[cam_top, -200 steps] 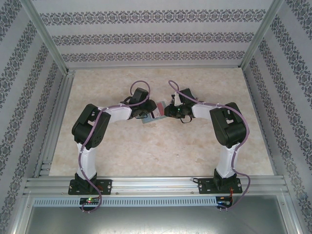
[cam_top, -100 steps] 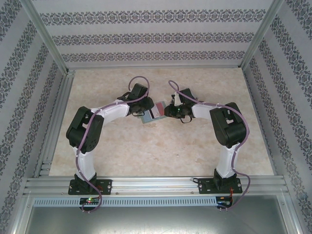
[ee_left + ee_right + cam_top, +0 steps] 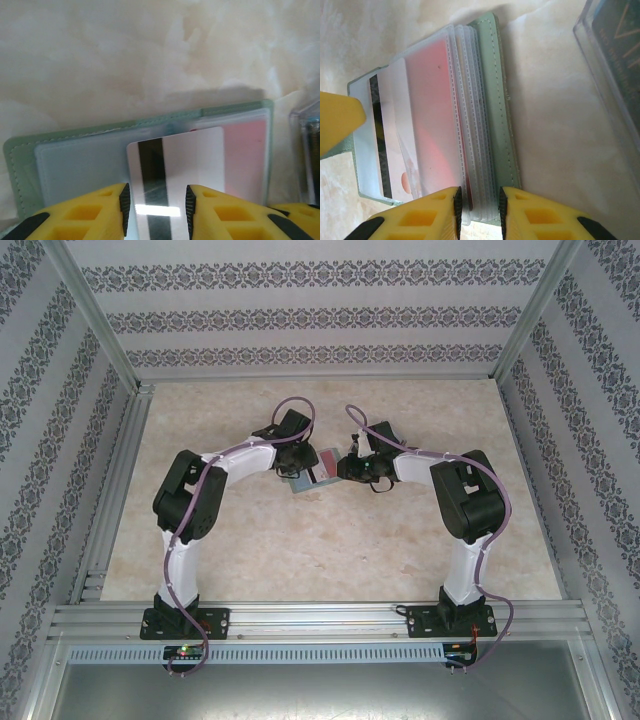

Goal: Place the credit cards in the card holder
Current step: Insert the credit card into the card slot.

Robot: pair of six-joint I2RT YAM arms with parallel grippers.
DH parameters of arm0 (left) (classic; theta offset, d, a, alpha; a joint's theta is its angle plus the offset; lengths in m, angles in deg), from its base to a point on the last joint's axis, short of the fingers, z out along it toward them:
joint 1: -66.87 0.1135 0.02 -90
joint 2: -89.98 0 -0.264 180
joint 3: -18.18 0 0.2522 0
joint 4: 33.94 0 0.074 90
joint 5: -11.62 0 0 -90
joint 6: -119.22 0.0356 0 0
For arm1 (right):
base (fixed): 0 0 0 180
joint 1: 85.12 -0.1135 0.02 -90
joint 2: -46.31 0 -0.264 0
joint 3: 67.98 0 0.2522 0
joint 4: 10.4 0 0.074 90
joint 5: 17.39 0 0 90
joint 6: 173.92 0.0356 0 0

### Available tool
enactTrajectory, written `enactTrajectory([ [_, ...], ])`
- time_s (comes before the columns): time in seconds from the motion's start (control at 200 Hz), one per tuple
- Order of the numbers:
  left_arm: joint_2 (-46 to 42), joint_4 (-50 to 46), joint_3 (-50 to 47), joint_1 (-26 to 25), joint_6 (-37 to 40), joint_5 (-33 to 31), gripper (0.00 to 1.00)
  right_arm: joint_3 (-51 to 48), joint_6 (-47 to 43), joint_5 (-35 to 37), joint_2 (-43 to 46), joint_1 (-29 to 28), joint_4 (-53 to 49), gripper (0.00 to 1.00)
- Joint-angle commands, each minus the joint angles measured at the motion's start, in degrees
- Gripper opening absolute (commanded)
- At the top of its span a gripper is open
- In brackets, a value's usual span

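Note:
The pale green card holder (image 3: 15,165) lies open on the table, its clear pockets (image 3: 470,100) fanned over a pink one. A credit card (image 3: 175,160), pale-backed with a black stripe, sits partly inside a pocket and also appears from the right wrist (image 3: 387,145). My left gripper (image 3: 156,205) hovers over the card's outer end, open, with the card wider than the gap and passing under one finger. My right gripper (image 3: 480,210) is shut on the edge of the pocket stack. From above, the two grippers (image 3: 296,466) (image 3: 342,469) meet at the holder (image 3: 313,470).
A clear plastic box (image 3: 615,65) with dark cards inside stands just right of the holder, its corner also at the edge of the left wrist view (image 3: 307,150). The marble-patterned table (image 3: 330,550) is fenced by metal rails and patterned walls.
The left arm's elbow swung outward and came back, its wrist staying at the holder. Its jaws spread a little. The right arm has not moved.

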Motion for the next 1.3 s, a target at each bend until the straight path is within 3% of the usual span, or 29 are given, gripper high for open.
enactTrajectory([
  [0.0,1.1,-3.1,1.7,-0.5,0.6,0.5,0.37,0.9,-1.1,-0.1,-0.9,0.0,-2.0,0.3],
  [0.804,4.1,-3.6,6.3,-2.1,-0.3,2.9,0.37,0.9,-1.2,0.0,-1.0,0.2,-2.3,0.3],
  [1.294,3.5,-2.8,5.3,-3.7,-1.7,4.1,0.29,1.0,-1.3,-0.1,-1.1,0.2,-2.4,0.3],
])
